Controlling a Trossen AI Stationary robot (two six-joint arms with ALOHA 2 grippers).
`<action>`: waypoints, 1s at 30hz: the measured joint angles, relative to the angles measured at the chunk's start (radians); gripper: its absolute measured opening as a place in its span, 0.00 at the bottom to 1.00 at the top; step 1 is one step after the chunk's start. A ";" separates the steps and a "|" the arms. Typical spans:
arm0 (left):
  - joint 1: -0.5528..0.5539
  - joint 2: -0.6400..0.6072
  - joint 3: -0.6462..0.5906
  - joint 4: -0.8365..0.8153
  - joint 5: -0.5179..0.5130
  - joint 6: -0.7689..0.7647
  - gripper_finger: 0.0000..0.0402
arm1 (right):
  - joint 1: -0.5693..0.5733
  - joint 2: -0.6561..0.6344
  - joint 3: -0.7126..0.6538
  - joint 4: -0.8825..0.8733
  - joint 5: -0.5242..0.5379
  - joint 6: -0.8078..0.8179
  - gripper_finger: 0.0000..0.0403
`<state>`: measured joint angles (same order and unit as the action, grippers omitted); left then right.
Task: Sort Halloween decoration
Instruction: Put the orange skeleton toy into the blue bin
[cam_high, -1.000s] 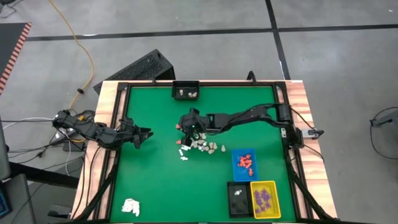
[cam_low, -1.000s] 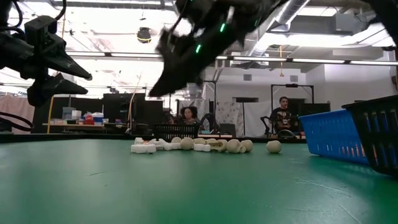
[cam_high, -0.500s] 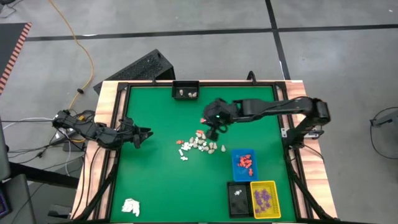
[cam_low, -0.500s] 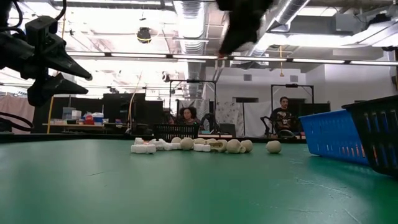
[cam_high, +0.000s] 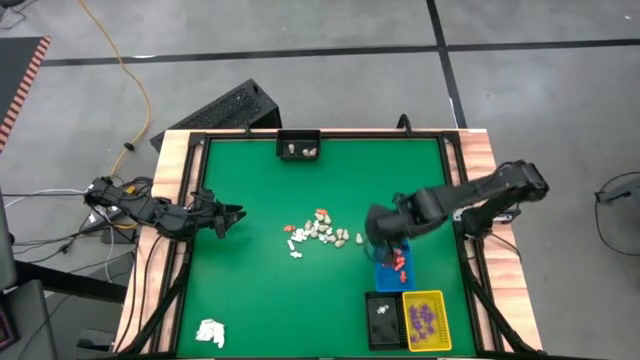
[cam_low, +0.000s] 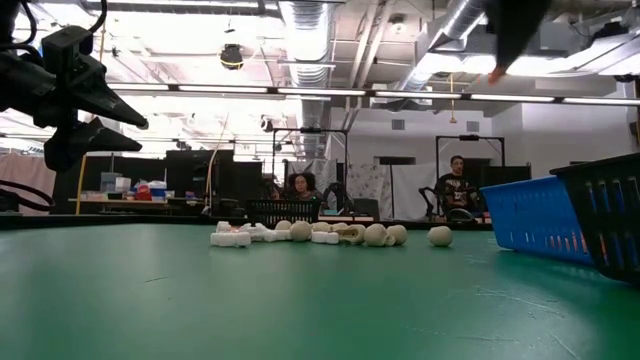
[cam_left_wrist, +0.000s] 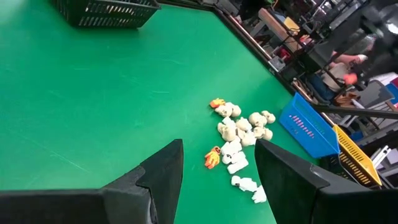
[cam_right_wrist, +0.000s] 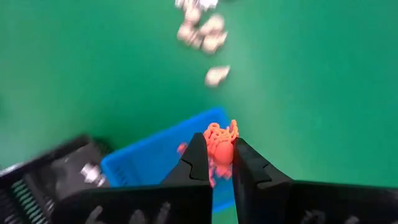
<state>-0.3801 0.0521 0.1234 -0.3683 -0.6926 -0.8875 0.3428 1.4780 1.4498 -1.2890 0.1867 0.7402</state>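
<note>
Counter (cam_high: 250, 290) green, wood-framed, both arms over it. Left gripper (cam_high: 237, 214) waits near the counter's left edge, jaws parted and empty; in its wrist view the two dark fingers (cam_left_wrist: 165, 171) stand apart with orange and white pieces in view between them. White wad (cam_high: 210, 332) lies well behind and below that gripper, at the near left corner.

Loose pile of Halloween decoration (cam_high: 322, 232) sits between the two grippers, mostly cream and white pieces with two orange-red ones (cam_left_wrist: 212, 157) at its edges. Black basket (cam_high: 298, 146) at the far edge holds a few pale pieces.

Right gripper (cam_high: 380, 228) hangs just past the pile's right end, over the far rim of the blue tray (cam_high: 392, 265). Its jaws are nearly closed, pinching one orange-red figurine (cam_right_wrist: 219, 145); shape is possibly a spider, too blurred to be sure. Blue tray directly beneath the gripper already holds orange-red pieces. Black tray (cam_high: 382, 318) with a white piece and yellow tray (cam_high: 426, 320) with purple pieces lie on its near side, side by side and touching.
</note>
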 joint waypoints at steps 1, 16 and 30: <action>0.000 0.000 0.000 0.000 0.000 0.000 0.47 | 0.030 0.007 0.000 -0.009 -0.001 0.036 0.08; 0.000 0.000 0.000 0.000 -0.006 0.007 0.47 | 0.270 0.071 -0.053 -0.072 -0.010 0.430 0.08; 0.000 0.000 0.000 0.000 -0.007 0.003 0.47 | 0.208 0.073 -0.159 0.014 -0.105 0.296 0.08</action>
<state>-0.3801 0.0521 0.1234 -0.3686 -0.6998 -0.8842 0.5510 1.5505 1.2910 -1.2746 0.0814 1.0357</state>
